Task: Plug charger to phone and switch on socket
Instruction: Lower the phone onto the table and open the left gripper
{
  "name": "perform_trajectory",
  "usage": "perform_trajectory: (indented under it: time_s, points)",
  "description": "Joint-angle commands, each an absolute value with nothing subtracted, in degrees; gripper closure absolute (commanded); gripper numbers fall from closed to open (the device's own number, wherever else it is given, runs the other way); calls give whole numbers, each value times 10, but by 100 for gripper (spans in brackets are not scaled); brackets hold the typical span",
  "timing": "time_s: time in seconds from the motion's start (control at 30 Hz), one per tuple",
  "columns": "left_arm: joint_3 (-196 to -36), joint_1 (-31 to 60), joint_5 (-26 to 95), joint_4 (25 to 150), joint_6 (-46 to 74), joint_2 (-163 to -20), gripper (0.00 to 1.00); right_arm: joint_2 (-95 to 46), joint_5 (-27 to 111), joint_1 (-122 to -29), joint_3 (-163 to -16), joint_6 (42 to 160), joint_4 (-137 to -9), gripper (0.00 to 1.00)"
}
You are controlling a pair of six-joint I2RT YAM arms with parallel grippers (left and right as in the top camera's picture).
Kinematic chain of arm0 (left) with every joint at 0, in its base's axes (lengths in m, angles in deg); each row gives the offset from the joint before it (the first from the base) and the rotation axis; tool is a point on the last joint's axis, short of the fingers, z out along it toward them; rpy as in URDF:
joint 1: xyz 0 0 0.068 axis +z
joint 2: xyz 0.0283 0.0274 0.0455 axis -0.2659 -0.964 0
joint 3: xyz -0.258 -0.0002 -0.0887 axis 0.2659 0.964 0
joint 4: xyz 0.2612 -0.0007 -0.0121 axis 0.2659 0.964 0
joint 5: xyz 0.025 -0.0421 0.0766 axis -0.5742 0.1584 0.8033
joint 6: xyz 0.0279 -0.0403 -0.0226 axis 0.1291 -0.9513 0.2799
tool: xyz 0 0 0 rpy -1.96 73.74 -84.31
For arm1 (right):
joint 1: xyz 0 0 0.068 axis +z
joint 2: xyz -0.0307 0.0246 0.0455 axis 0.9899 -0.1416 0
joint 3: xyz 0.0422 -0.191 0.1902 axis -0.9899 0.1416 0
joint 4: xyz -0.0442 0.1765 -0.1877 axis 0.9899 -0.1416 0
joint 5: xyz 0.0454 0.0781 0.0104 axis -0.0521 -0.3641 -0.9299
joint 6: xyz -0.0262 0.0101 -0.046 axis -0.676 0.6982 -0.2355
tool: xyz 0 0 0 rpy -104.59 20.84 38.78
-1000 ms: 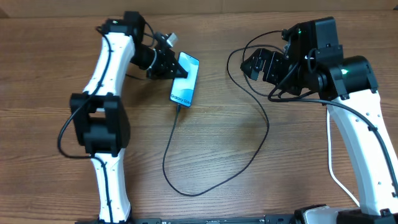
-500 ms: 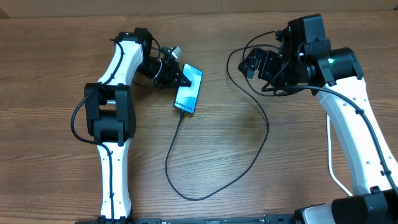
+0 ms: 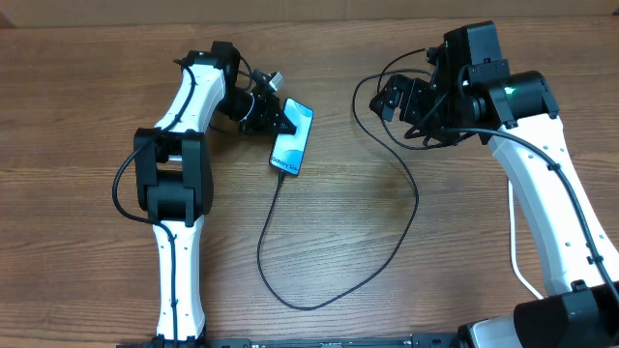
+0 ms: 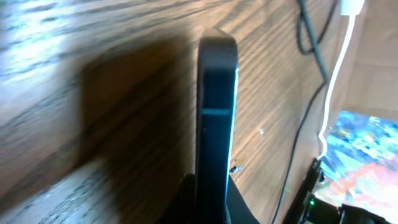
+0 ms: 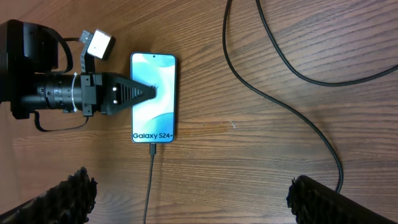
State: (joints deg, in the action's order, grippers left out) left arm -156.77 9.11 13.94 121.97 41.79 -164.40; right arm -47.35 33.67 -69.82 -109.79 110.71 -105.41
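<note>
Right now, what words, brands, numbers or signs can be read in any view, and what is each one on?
"Galaxy S24+": black text low on the screen of the phone, read in the right wrist view.
Overhead view: the same line shows on the screen as small dark text.
Left wrist view: nothing to read; the phone is seen edge-on, its screen hidden.
No other label, number or sign is legible on the arms, cables or table.
</note>
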Motion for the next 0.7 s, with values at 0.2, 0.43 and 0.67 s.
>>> perform_trajectory:
  time_s: [0.2, 0.43, 0.67]
  points:
    - [-1573, 71, 207, 1217, 375, -1646, 95, -475, 341, -700, -1095, 1109, -1050, 0]
    - [-1573, 69, 239, 1215, 365, -1646, 85, -475, 341, -700, -1095, 1109, -1052, 0]
    - [-1573, 69, 297, 1216, 359, -1646, 76, -475, 341, -700, -1095, 1108, -1056, 0]
